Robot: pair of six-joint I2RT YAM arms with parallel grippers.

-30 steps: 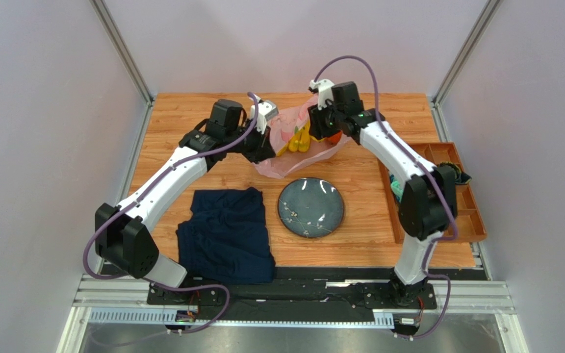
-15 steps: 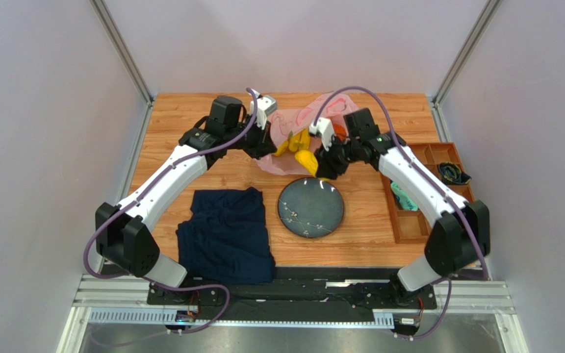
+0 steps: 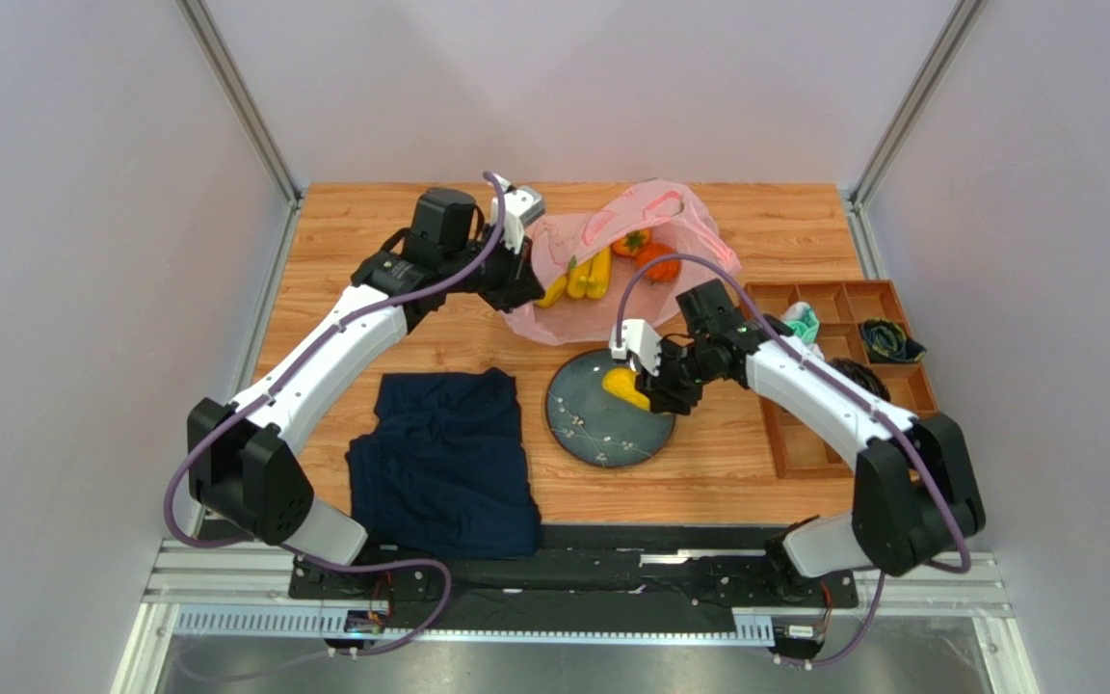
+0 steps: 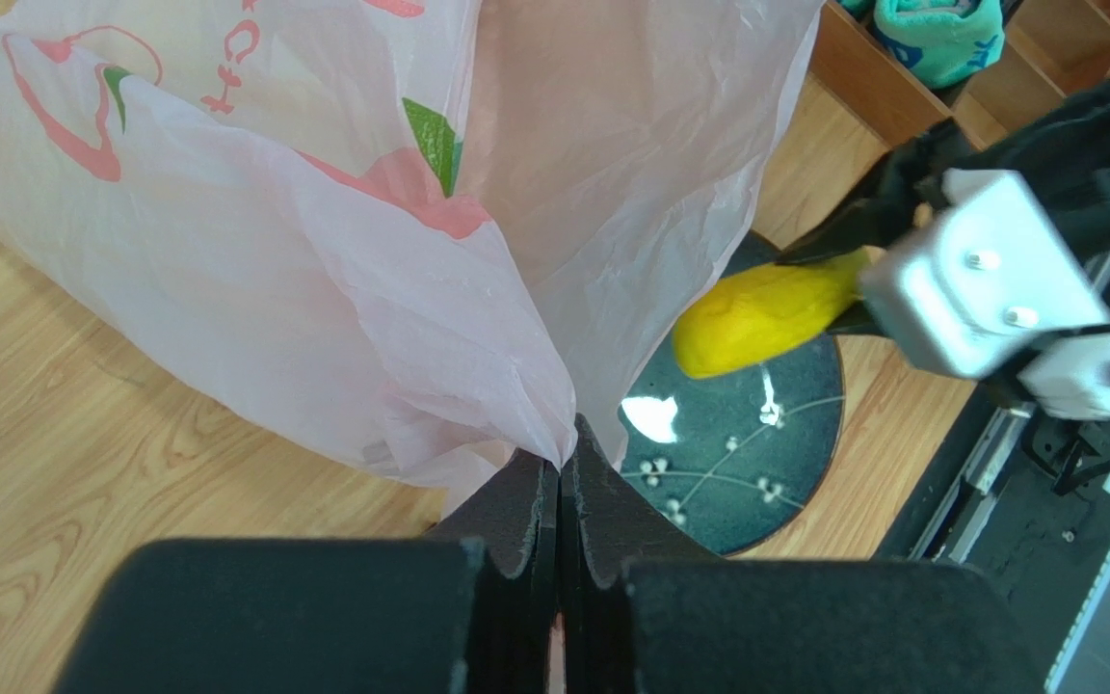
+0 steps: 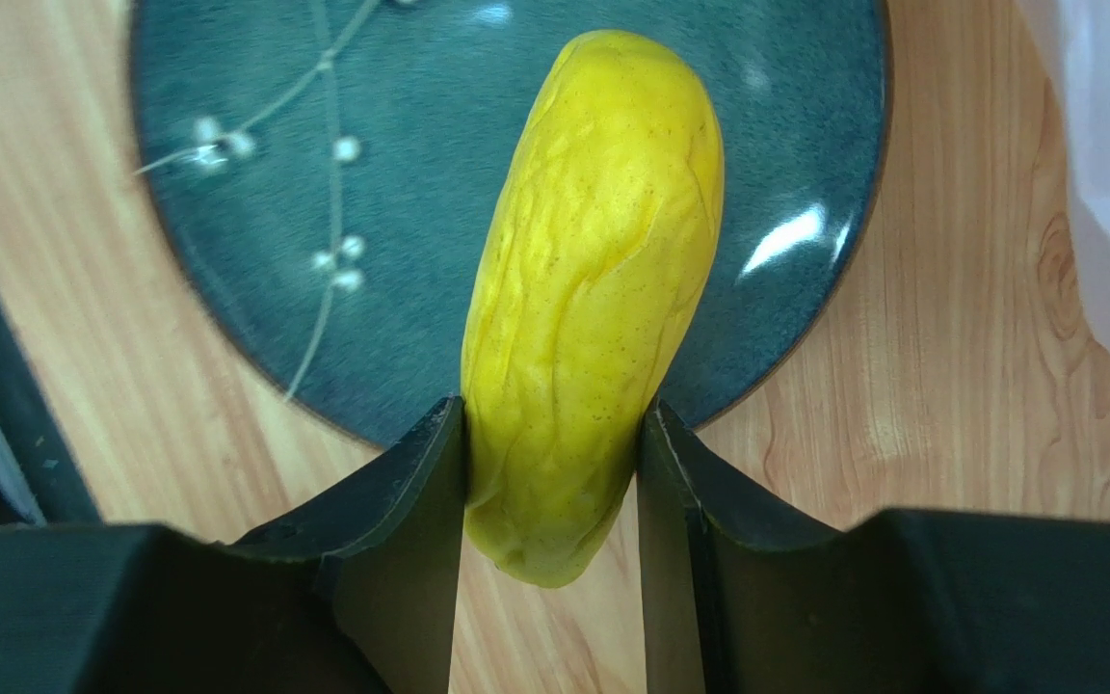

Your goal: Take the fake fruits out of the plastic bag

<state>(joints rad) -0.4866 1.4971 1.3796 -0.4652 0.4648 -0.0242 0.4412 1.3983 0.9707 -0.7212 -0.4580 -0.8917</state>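
The pink plastic bag (image 3: 575, 311) lies at the back of the table, and my left gripper (image 3: 523, 285) is shut on its near edge, seen pinched between the jaws in the left wrist view (image 4: 564, 460). Inside the bag (image 4: 300, 275) lie more long yellow fruits and an orange-red fruit (image 3: 658, 262). My right gripper (image 3: 644, 388) is shut on a long yellow fruit (image 3: 619, 386), held just above the dark plate (image 3: 597, 434). In the right wrist view the fruit (image 5: 597, 260) sticks out between the jaws over the plate (image 5: 300, 174), with my gripper (image 5: 552, 434) at its near end.
A folded navy cloth (image 3: 445, 460) lies left of the plate. A wooden compartment tray (image 3: 906, 420) stands along the right edge, with a teal item (image 3: 804, 324) and a dark bundle (image 3: 884, 340) in it.
My right arm has swung from the bag's mouth toward me, carrying the long yellow fruit out over the plate. The left gripper has kept its hold on the bag.
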